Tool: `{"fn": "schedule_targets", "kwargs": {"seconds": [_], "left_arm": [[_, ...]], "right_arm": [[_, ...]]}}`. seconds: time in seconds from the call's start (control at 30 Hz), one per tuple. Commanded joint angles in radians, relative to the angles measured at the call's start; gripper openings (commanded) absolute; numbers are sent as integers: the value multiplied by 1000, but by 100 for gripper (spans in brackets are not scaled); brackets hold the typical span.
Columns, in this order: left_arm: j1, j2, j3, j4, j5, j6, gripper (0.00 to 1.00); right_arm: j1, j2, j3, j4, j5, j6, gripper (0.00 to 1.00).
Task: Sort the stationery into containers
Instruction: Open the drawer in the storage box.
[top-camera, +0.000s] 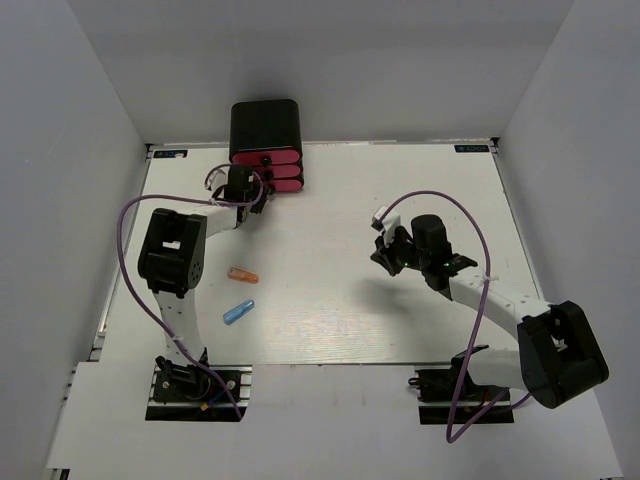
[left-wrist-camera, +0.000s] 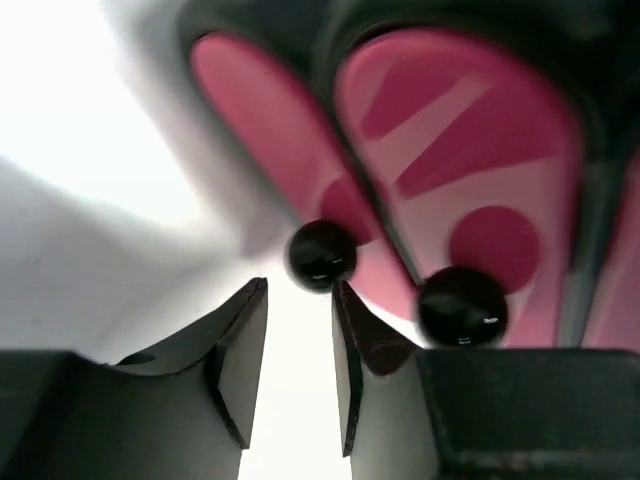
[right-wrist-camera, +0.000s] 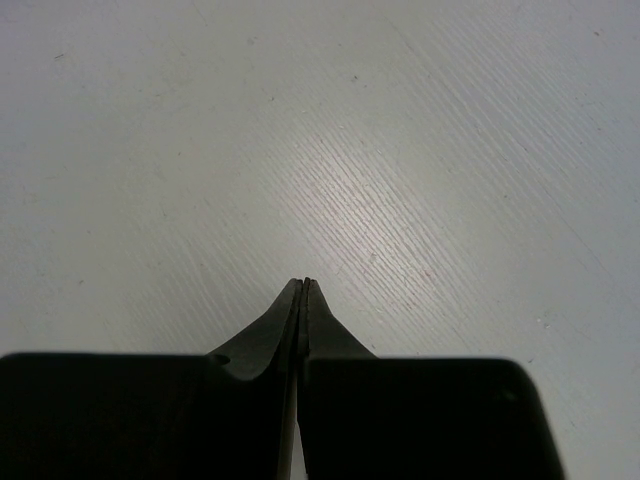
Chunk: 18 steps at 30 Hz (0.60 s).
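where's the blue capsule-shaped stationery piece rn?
Top view: the blue capsule-shaped piece lies on the left half of the white table, just nearer the arm bases than the orange capsule-shaped piece and right of the left arm.

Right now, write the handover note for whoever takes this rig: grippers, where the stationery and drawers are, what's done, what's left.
Left gripper: open, empty, tips at a black knob of the pink drawers; contact unclear.
Right gripper: shut, empty, over bare table.
Stationery: orange piece and blue piece lie loose on the table, between the drawers and the near edge; no others in view.
Done: cannot tell what is already inside the drawers.
Left: probably pull a drawer open, then put both pieces away.
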<state>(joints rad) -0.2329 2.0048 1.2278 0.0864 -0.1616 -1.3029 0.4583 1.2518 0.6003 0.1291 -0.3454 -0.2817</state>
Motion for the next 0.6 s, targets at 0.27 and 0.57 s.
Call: {"fn": "schedule_targets", "kwargs": {"seconds": [0.27,0.57], "left_arm": [[10,23,41,88,22,-6,47],[10,81,41,125,40,-6,48]], "right_arm": [[-3,3,15,12,-18,-25,0],[-3,17,30,10,-17,-30,0]]}}
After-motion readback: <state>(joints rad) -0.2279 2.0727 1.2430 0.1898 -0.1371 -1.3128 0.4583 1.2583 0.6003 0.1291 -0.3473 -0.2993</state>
